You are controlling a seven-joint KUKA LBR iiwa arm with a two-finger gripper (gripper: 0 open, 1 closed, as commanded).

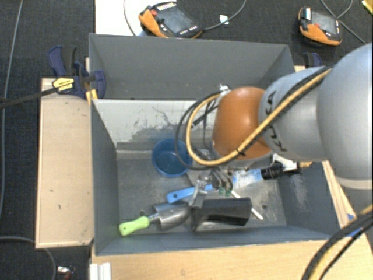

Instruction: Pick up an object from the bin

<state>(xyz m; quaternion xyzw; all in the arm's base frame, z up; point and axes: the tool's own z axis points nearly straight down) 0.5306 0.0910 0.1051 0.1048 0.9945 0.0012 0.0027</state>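
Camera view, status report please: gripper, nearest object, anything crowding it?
Gripper low over bin centre. Blue-handled tool beside it. Black block, green-handled scoop crowding close.

Grey arm with orange wrist cover, looped cables

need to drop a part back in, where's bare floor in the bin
Bare floor lies on the left, between the blue cup and the green-handled tool. Another patch sits right of the black block. The middle under the gripper is crowded.
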